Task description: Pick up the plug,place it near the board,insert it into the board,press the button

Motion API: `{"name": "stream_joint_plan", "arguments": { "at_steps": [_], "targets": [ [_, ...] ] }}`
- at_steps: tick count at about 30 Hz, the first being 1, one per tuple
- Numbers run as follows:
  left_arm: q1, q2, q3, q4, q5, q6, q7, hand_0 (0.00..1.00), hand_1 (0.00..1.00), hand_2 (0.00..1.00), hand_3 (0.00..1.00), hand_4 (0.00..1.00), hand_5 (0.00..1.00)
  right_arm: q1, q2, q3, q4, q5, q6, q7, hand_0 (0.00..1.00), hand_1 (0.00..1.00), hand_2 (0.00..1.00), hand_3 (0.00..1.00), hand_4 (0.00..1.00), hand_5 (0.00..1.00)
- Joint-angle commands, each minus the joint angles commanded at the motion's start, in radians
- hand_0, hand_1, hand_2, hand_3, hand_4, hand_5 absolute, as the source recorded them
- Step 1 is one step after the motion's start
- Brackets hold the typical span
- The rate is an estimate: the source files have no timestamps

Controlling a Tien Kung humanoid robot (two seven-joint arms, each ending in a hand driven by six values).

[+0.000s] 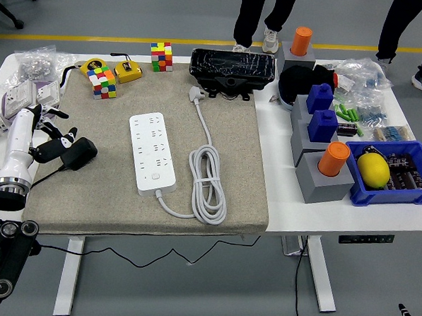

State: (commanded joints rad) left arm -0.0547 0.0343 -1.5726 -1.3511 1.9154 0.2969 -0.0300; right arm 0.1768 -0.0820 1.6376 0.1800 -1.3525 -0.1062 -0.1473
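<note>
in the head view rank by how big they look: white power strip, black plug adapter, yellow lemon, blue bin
1. Blue plastic bin
2. White rectangular power strip
3. Yellow lemon and black plug adapter: these look about alike, too close to rank.

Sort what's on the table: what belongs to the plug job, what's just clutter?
Job: black plug, white power strip, left hand reaching at the plug.
Clutter: cubes, tape measure, black case, blue bin with lemon, grey blocks, bagged parts.
</note>
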Motion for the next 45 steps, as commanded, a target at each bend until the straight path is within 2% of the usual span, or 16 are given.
{"name": "stream_joint_plan", "arguments": {
  "at_steps": [5,6,11,12,17,18,23,24,29,30,32,35,36,38,41,45],
  "targets": [
    [-0.008,0.005,-0.003,0.014,-0.060,-0.047,-0.019,0.507,0.328,0.331,0.455,0.798,0.011,-0.002,-0.001,0.000,0.000,0.002,0.000,0.000,0.998,0.863,0.779,0.843,0.998,0.998],
    [-0.006,0.004,-0.003,0.015,-0.078,-0.051,-0.027,0.661,0.626,0.592,0.594,0.998,0.681,-0.003,-0.001,-0.001,0.000,0.003,0.000,0.000,0.998,0.863,0.779,0.842,0.998,0.998],
    [0.002,0.004,-0.001,0.027,-0.146,-0.053,-0.048,0.661,0.626,0.592,0.594,0.998,0.681,-0.010,0.001,0.009,0.000,0.000,-0.001,-0.002,0.998,0.863,0.779,0.842,0.998,0.998],
    [0.001,0.005,0.001,0.027,-0.152,-0.049,-0.050,0.725,0.680,0.619,0.615,0.998,0.793,-0.011,0.003,0.010,0.000,0.000,0.000,-0.002,0.998,0.863,0.779,0.842,0.998,0.998],
    [0.003,0.006,-0.013,0.024,-0.184,-0.038,-0.061,0.725,0.680,0.619,0.615,0.998,0.793,-0.009,0.008,0.002,0.000,0.008,0.002,-0.001,0.998,0.863,0.779,0.842,0.998,0.998],
    [0.002,0.006,-0.015,0.024,-0.184,-0.038,-0.059,0.729,0.687,0.617,0.613,0.998,0.846,-0.008,0.008,0.000,0.000,0.008,0.003,-0.001,0.998,0.863,0.779,0.843,0.998,0.998],
    [-0.002,0.003,-0.016,0.022,-0.187,-0.025,-0.058,0.729,0.687,0.617,0.613,0.998,0.846,-0.004,0.003,0.006,0.000,-0.002,0.003,-0.006,0.998,0.863,0.779,0.843,0.998,0.998],
    [-0.001,0.003,-0.018,0.023,-0.188,-0.020,-0.059,0.718,0.665,0.598,0.589,0.982,0.764,-0.002,0.002,0.005,0.000,0.000,0.003,-0.006,0.998,0.863,0.779,0.842,0.998,0.998],
    [-0.001,0.001,-0.023,0.023,-0.189,0.014,-0.065,0.718,0.665,0.598,0.589,0.982,0.764,0.007,-0.003,-0.002,0.000,0.008,0.000,-0.003,0.998,0.863,0.779,0.842,0.998,0.998],
    [-0.003,0.000,-0.024,0.022,-0.182,0.019,-0.064,0.653,0.527,0.437,0.492,0.871,0.172,0.009,-0.003,-0.003,0.000,0.009,0.000,-0.002,0.998,0.863,0.779,0.842,0.998,0.998],
    [-0.005,-0.001,-0.023,0.018,-0.153,0.035,-0.055,0.653,0.527,0.437,0.492,0.871,0.172,0.009,-0.003,-0.005,0.000,0.013,0.000,0.000,0.998,0.863,0.779,0.842,0.998,0.998],
    [-0.007,-0.003,-0.024,0.013,-0.101,0.023,-0.030,0.653,0.527,0.437,0.492,0.871,0.172,0.003,0.000,0.000,0.000,0.008,0.002,-0.001,0.998,0.863,0.779,0.842,0.998,0.998],
    [-0.007,-0.004,-0.024,0.012,-0.089,0.015,-0.024,0.617,0.410,0.335,0.390,0.844,0.002,0.001,0.001,0.003,0.000,0.006,0.003,-0.002,0.998,0.863,0.779,0.842,0.998,0.998],
    [-0.004,-0.004,-0.026,0.010,-0.076,0.000,-0.019,0.617,0.410,0.335,0.390,0.844,0.002,-0.002,0.002,0.003,0.000,0.007,0.004,0.000,0.998,0.863,0.779,0.842,0.998,0.998],
    [-0.005,-0.005,-0.027,0.011,-0.078,0.015,-0.028,0.617,0.410,0.335,0.390,0.844,0.002,-0.002,0.003,0.005,0.000,0.006,0.004,0.000,0.998,0.863,0.779,0.842,0.998,0.998],
    [-0.009,-0.005,-0.030,0.008,-0.061,0.006,-0.023,0.593,0.381,0.316,0.362,0.833,0.002,0.002,0.001,0.003,0.000,0.008,0.004,0.002,0.998,0.863,0.778,0.842,0.998,0.998]
  ]
}}
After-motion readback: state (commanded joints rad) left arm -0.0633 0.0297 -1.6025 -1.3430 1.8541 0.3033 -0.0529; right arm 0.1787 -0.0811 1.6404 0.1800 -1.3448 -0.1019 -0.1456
